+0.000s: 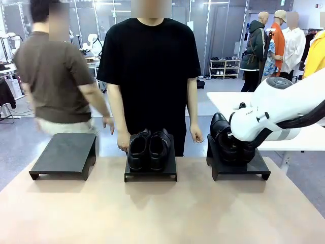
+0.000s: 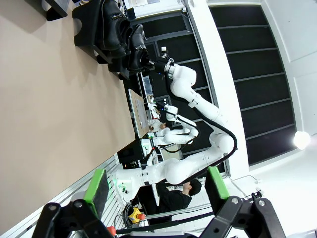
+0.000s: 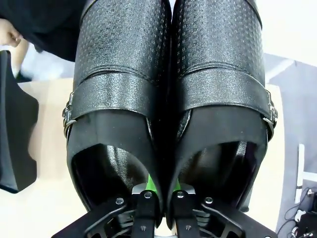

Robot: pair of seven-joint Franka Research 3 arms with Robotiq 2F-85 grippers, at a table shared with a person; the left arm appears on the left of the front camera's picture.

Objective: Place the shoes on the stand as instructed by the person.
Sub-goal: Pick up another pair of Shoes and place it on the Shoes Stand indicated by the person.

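Observation:
One pair of glossy black shoes (image 1: 149, 149) stands on the middle stand (image 1: 171, 175), right in front of the person (image 1: 150, 66). A second pair (image 1: 222, 133) is at the right stand (image 1: 258, 169), toes tipped up; I cannot tell if it rests there. In the right wrist view my right gripper (image 3: 162, 199) is shut on the inner walls of this pair (image 3: 168, 99), pinching the two shoes together. My left gripper (image 2: 156, 184) hangs open above the table with nothing between its green pads (image 2: 96, 186). The person's hands (image 1: 123, 142) hang beside the middle stand.
An empty black stand (image 1: 63, 152) sits at the far left of the tan table (image 1: 162, 213). A second person in a brown shirt (image 1: 53, 76) stands behind it. My right arm (image 1: 277, 107) reaches in over a white table at the right.

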